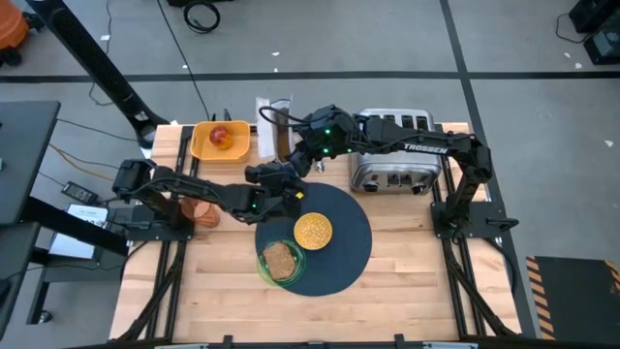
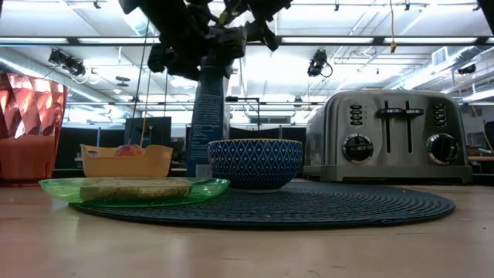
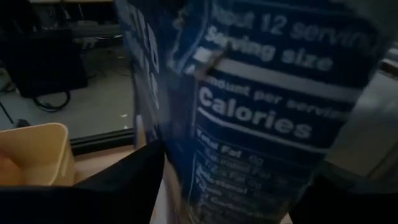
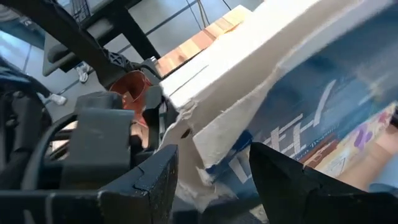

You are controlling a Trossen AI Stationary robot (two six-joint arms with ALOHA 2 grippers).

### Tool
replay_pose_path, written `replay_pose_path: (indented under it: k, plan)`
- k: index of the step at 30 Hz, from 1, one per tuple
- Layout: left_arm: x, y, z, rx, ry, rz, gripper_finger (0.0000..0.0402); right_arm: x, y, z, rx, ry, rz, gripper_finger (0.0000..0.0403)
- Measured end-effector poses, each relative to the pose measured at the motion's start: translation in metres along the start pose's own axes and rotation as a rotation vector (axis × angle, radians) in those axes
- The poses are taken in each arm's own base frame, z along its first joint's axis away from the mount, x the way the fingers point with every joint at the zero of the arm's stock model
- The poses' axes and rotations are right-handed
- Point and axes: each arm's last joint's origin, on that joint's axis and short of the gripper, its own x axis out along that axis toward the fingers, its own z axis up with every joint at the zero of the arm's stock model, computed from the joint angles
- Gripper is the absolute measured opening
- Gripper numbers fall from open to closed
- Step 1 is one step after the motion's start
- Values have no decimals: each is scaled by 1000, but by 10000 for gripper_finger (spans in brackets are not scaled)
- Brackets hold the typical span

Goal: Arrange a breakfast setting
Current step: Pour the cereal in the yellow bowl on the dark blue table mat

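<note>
A tall blue cereal box [image 2: 208, 116] stands upright behind the round dark mat [image 1: 344, 247]. My right gripper [image 4: 214, 168] is part open at the box's open top. My left gripper [image 3: 236, 193] is open, with one finger on either side of the box's nutrition panel [image 3: 261, 118]; I cannot tell whether the fingers touch it. On the mat rest a blue patterned bowl of cereal [image 1: 313, 231] and a green plate with toast [image 1: 281, 260]. A red apple [image 1: 221, 138] lies in the yellow tray [image 1: 199, 145]. An orange tumbler [image 1: 203, 211] stands under my left arm. My right gripper has its two fingers apart at the box's torn open top edge [image 4: 205, 146], beside the white flap. The fingers come from the table's right, slanting down. The box stays upright. The bowl and tray hide its bottom, so whether it stands on the table cannot be told.
A silver four-slot toaster [image 1: 395, 160] stands at the far right, under my right arm. The yellow tray sits at the far left edge. Bare wood [image 1: 417, 281] lies in front of and to the right of the mat.
</note>
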Motion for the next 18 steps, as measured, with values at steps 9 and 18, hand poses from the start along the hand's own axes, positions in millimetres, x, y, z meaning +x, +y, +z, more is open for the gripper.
replay_pose_path:
  k: [9, 18]
  plan:
    - [-2, 4, 1, 37, 21, -1, 162, -32, 6, 11, -72, -60, 27, 203]
    - [-20, 28, 21, 129, 94, -34, 63, -98, 12, 18, -273, -106, 30, 205]
